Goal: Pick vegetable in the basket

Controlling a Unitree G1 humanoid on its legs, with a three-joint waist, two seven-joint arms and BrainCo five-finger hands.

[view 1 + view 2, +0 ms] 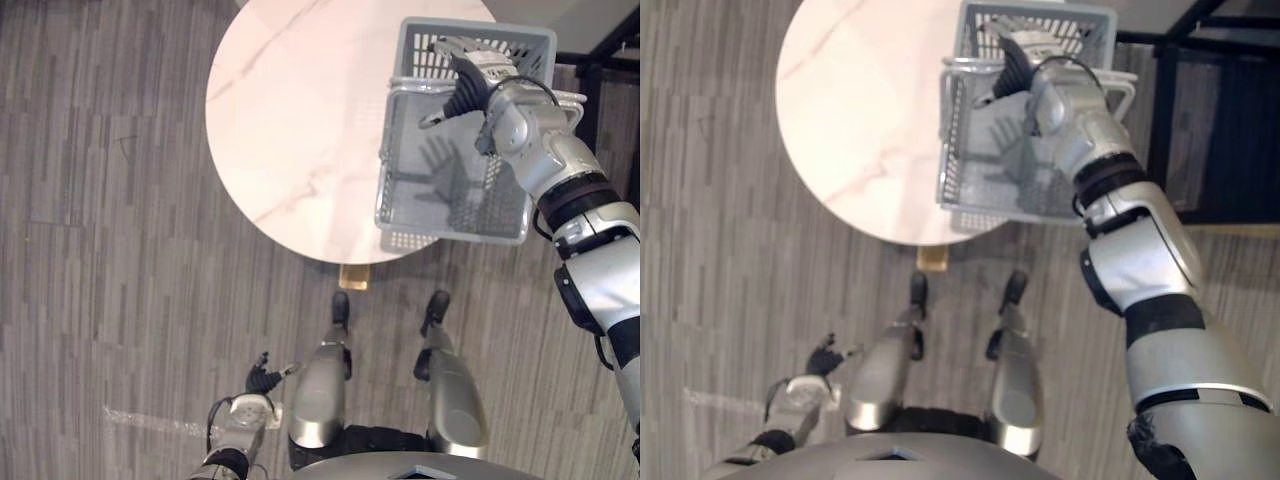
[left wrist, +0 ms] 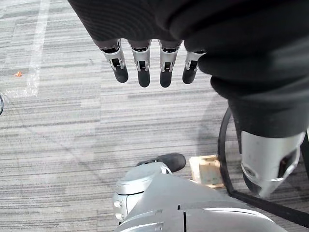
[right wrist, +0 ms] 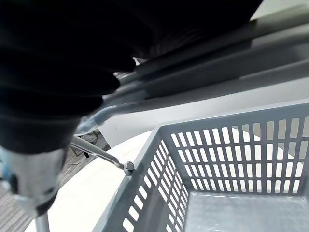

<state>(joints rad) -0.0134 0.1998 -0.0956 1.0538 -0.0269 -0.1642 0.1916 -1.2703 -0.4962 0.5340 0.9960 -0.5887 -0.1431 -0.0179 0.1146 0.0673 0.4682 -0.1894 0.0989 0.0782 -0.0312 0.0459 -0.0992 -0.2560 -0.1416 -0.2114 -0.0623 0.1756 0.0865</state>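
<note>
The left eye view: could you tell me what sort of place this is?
Probably an office or lab: striped grey carpet, a round marbled table, a grey plastic basket on it.

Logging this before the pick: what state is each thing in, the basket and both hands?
Basket: upright on the table, jutting over its near edge, visible bottom bare.
Right hand: open, fingers spread over the basket.
Left hand: open, fingers straight, hanging low over the floor.

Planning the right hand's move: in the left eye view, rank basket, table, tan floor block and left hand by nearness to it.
1. basket, under the right hand.
2. table, on its left.
3. tan block, on the floor.
4. left hand, lower left.
</note>
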